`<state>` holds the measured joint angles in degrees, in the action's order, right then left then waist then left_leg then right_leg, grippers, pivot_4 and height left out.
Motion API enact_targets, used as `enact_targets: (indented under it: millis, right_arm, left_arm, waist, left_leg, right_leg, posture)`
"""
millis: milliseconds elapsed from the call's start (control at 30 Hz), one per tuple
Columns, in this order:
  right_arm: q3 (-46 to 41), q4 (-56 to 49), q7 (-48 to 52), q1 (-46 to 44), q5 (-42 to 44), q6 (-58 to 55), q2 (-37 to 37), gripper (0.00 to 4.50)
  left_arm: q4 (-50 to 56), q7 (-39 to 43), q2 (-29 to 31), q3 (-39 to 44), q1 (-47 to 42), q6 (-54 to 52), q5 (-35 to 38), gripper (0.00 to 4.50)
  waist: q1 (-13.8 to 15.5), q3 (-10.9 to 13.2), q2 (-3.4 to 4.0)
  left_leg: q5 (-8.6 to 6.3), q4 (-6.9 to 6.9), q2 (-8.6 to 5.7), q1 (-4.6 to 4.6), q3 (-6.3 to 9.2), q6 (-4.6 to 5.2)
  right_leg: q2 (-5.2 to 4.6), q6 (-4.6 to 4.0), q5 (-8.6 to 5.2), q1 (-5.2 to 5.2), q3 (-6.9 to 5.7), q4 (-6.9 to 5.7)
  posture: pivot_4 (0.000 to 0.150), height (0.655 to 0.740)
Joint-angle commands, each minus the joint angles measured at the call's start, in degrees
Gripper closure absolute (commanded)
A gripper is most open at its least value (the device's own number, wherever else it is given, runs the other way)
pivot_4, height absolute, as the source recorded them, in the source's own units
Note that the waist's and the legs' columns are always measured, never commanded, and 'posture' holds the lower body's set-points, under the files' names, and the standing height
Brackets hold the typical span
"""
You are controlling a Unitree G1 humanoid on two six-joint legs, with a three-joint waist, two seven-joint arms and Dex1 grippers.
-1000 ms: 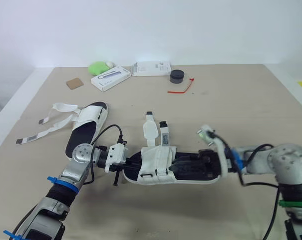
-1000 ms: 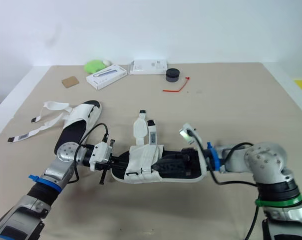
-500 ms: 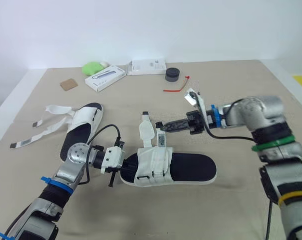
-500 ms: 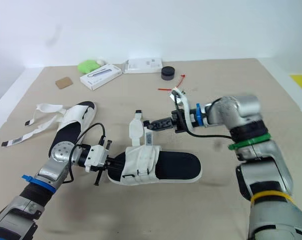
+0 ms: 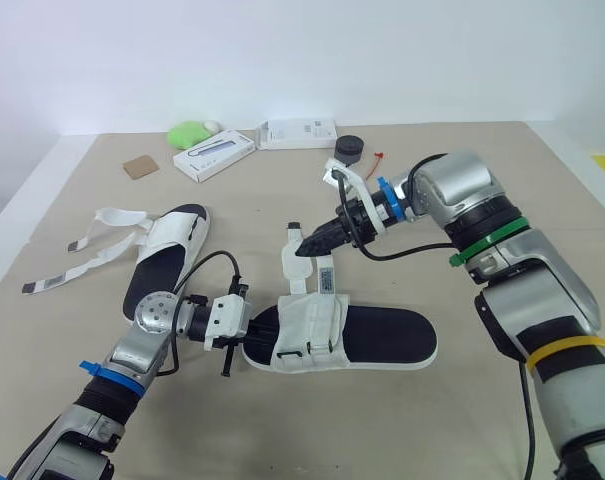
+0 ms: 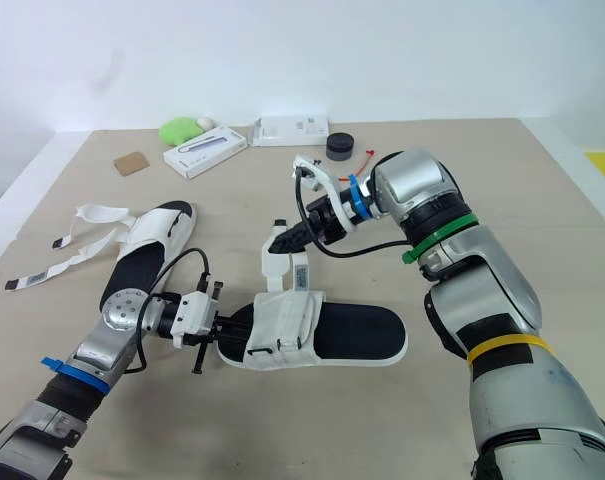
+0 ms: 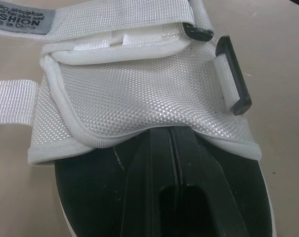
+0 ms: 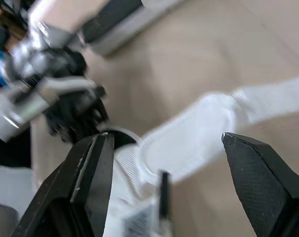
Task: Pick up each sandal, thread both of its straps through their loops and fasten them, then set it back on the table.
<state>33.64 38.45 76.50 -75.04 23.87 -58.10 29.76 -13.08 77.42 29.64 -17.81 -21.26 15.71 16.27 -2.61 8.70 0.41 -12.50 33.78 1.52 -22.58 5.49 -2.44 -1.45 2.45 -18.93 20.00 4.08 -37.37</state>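
A sandal point(image 5: 382, 338) with a black sole and white upper lies mid-table. Its two straps point away from me unthreaded: a wide white one point(image 5: 300, 264) and a narrow labelled one point(image 5: 326, 279). My left gripper point(image 5: 260, 334) is shut, its fingers point(image 7: 154, 187) lying on the insole with the tips under the white upper point(image 7: 139, 98). My right gripper point(image 5: 305, 245) hovers open over the tip of the wide strap point(image 8: 189, 138), one finger point(image 8: 90, 182) on each side. The second sandal point(image 5: 170, 256) lies at the left, its straps point(image 5: 110, 216) spread loose.
Along the far edge sit a green lump point(image 5: 190, 134), two white boxes point(image 5: 218, 155) point(image 5: 298, 132), a black puck point(image 5: 350, 149), a red zip tie point(image 5: 380, 161) and a brown square point(image 5: 141, 167). Bare tabletop point(image 5: 462, 400) lies to the right.
My right gripper left the heel end of the sandal and swung up and away to the tip of the wide strap. The left gripper stayed on the insole.
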Motion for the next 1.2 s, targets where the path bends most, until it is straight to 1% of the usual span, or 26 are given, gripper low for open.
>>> enact_targets:
  millis: [33,200,267,333,533,633,700,800,933,1033,1200]
  right_arm:
    - [-0.16,-5.77,2.48,4.91,-3.39,3.83,2.81,0.72]
    - [-0.98,-16.60,0.47,14.86,-6.71,7.45,5.92,0.72]
    - [-1.17,-18.20,-1.10,17.87,-8.48,9.23,6.18,0.72]
    - [-2.07,-18.26,-2.12,18.98,-9.63,9.79,5.87,0.72]
    - [-6.61,-16.02,-1.06,15.57,-8.08,6.43,4.65,0.72]
    - [-12.23,-8.75,0.28,8.25,-3.93,0.25,2.20,0.72]
    - [-14.40,-5.87,2.32,4.61,-1.83,-2.99,1.27,0.72]
    - [-14.43,-4.79,3.54,2.74,-1.47,-4.96,0.55,0.72]
    - [-12.84,-6.31,4.71,3.00,-2.09,-5.56,0.06,0.72]
    - [-10.74,-6.57,4.78,3.66,-3.44,-5.08,-0.31,0.72]
    - [-9.32,-3.63,4.11,3.57,-5.75,-2.90,-1.63,0.72]
  left_arm:
    - [-5.30,1.12,1.16,-6.98,5.78,-4.69,-7.71,4.50]
    - [-4.76,0.92,1.39,-6.99,6.06,-5.02,-7.56,4.50]
    - [-4.61,1.04,1.41,-7.04,6.03,-5.17,-7.53,4.50]
    - [-4.47,1.19,1.42,-7.09,5.96,-5.31,-7.45,4.50]
    - [-4.86,1.77,1.29,-7.24,5.30,-5.35,-7.40,4.50]
    - [-5.26,1.93,1.10,-7.32,5.07,-5.21,-7.41,4.50]
    - [-5.37,1.89,0.97,-7.46,5.13,-5.10,-7.48,4.50]
    - [-5.55,1.85,0.87,-7.58,5.25,-4.91,-7.55,4.50]
    - [-5.81,1.73,0.73,-7.57,5.39,-4.78,-7.58,4.50]
    - [-5.96,1.56,0.66,-7.52,5.46,-4.74,-7.61,4.50]
    - [-6.08,1.25,0.62,-7.44,5.63,-4.70,-7.63,4.50]
  waist:
    - [0.12,0.00,-0.01]
    - [0.05,-0.06,0.18]
    - [0.04,-0.10,0.15]
    - [0.01,-0.16,0.10]
    - [0.00,-0.19,0.08]
    - [-0.01,-0.12,0.11]
    - [-0.02,0.02,0.31]
    - [-0.02,-0.04,0.21]
    - [-0.02,-0.09,0.13]
    - [-0.03,-0.09,0.14]
    - [-0.04,-0.09,0.16]
  left_leg:
    - [0.00,0.02,0.00,-0.01,0.01,-0.01]
    - [-0.06,0.18,0.00,-0.07,-0.01,-0.04]
    - [-0.08,0.19,0.00,0.00,0.00,-0.01]
    - [-0.10,0.19,0.00,0.07,0.01,0.00]
    - [-0.10,0.22,0.00,0.11,0.00,-0.01]
    - [-0.10,0.26,0.00,0.10,0.00,0.00]
    - [-0.08,0.31,-0.05,0.06,-0.05,-0.03]
    - [-0.09,0.34,-0.04,0.06,-0.01,-0.02]
    - [-0.14,0.36,-0.01,0.07,-0.03,0.07]
    - [-0.15,0.42,-0.01,0.07,-0.03,0.08]
    - [-0.20,0.57,-0.01,0.07,-0.04,0.18]
  right_leg:
    - [0.00,0.00,0.00,-0.02,-0.01,0.00]
    - [-0.01,0.00,0.00,-0.03,-0.01,0.00]
    - [0.00,0.01,-0.01,-0.11,-0.03,0.00]
    - [0.01,0.02,-0.01,-0.17,-0.04,0.00]
    - [0.01,0.02,-0.01,-0.23,-0.03,0.00]
    - [0.01,0.01,-0.01,-0.22,-0.03,-0.01]
    - [-0.02,0.03,0.03,-0.15,0.05,-0.10]
    - [-0.02,0.01,0.02,-0.13,0.01,-0.19]
    - [0.00,-0.03,0.00,-0.13,0.00,-0.22]
    - [0.00,-0.03,-0.01,-0.14,0.00,-0.26]
    - [0.01,-0.02,-0.01,-0.12,0.01,-0.43]
  posture:
    - [0.150,0.7400]
    - [0.150,0.7400]
    - [0.150,0.7400]
    - [0.150,0.7400]
    - [0.150,0.7400]
    - [0.150,0.7400]
    - [0.150,0.7400]
    - [0.150,0.7400]
    - [0.150,0.7400]
    - [0.150,0.7400]
    - [0.150,0.7400]
